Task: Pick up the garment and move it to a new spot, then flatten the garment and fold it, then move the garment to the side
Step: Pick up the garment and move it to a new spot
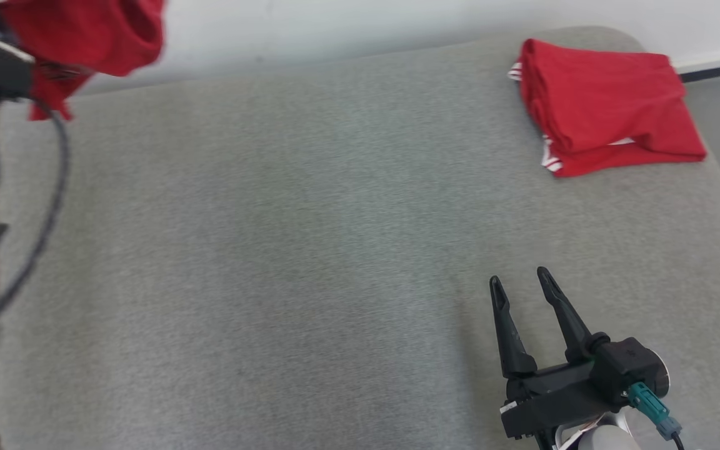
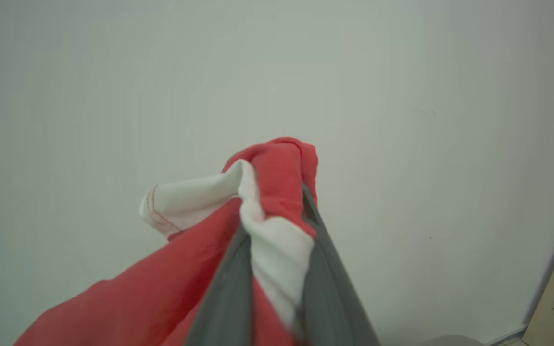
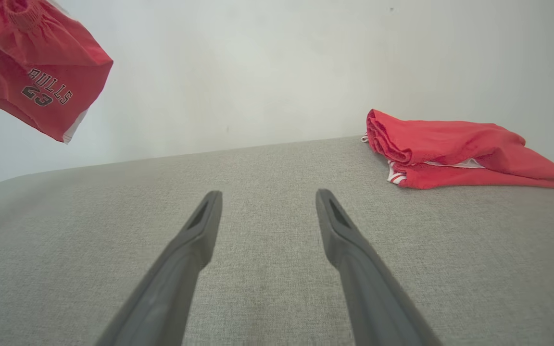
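Up at the far left, the left claw (image 2: 274, 211) is clamped on the red garment (image 2: 277, 168), holding it clear of the grey padded worktop (image 1: 272, 250), while the right claw (image 1: 519, 277) hovers spread wide, well apart from a folded red garment (image 1: 604, 100) at the far right corner.

Right tool (image 1: 519, 275) black, long-fingered; teal connector (image 1: 647, 403); pale forearm (image 1: 607, 439).

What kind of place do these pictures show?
Probably a plain indoor room set up for folding clothes: a wide grey padded surface, like a mattress, stands against a bare white wall, with a folded red garment lying on it.
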You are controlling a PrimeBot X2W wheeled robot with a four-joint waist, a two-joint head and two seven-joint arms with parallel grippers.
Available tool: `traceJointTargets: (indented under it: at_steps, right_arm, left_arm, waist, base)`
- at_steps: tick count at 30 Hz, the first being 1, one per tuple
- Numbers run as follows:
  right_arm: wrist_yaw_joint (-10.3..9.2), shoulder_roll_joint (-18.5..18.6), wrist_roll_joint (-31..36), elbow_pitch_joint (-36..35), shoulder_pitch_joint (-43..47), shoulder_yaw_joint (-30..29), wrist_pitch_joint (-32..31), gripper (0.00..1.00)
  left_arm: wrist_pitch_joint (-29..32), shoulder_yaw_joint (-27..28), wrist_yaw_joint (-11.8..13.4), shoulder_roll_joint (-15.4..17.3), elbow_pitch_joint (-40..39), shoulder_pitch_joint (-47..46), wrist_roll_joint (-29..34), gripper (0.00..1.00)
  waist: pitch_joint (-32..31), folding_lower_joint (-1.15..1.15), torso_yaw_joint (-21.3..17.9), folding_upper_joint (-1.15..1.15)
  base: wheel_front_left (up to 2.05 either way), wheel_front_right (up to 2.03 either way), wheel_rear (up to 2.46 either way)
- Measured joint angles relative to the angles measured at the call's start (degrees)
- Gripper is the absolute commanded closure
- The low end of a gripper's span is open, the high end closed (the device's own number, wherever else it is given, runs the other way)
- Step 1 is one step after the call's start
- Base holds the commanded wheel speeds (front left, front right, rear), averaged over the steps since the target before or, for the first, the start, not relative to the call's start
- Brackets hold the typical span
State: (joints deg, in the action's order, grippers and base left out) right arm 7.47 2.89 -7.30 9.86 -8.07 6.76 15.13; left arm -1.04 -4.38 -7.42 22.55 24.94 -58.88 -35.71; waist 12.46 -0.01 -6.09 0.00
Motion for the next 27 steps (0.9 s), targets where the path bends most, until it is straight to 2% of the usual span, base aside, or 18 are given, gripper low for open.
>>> traceJointTargets:
  at_steps: [5,8,14,15,19,27]
  right_arm:
    - [0.0,0.01,-0.85,0.37,0.79,-0.2,0.0,0.0]
    - [0.0,0.03,-1.36,0.62,1.19,-0.3,0.0,0.0]
    - [0.0,0.04,-2.19,1.04,1.35,-0.41,0.0,0.0]
    - [0.0,0.04,-2.2,1.38,1.52,-0.35,0.0,0.0]
    - [0.0,0.03,-2.32,1.92,1.54,0.07,0.0,0.0]
    - [0.0,0.02,-2.7,2.41,1.49,0.73,-0.01,0.0]
  left_arm:
    - [2.19,-3.69,0.0,-3.18,-7.46,2.26,-1.34,1.0]
    - [2.96,-6.12,0.22,-6.21,-10.71,3.79,-1.8,1.0]
    - [3.04,-11.12,0.64,-12.03,-12.41,8.71,-2.07,1.0]
    - [2.76,-12.5,0.7,-13.85,-11.5,10.99,-2.44,1.0]
    - [0.6,-14.28,0.68,-16.11,-7.77,16.07,-3.42,1.0]
    - [-5.09,-17.88,0.36,-16.79,6.02,25.53,-2.85,1.0]
  waist:
    - [-0.7,0.0,-2.86,0.0]
    - [-1.02,0.0,-4.49,0.0]
    - [-1.51,0.01,-6.87,0.0]
    - [-1.86,0.01,-7.2,0.0]
    - [-2.22,0.01,-7.72,0.0]
    - [-2.29,0.01,-7.97,0.0]
  base:
    - [0.0,0.0,0.0]
    - [0.0,0.0,0.0]
    - [0.0,0.0,0.0]
    - [0.0,0.0,0.0]
    - [0.0,0.0,0.0]
    - [0.0,0.0,0.0]
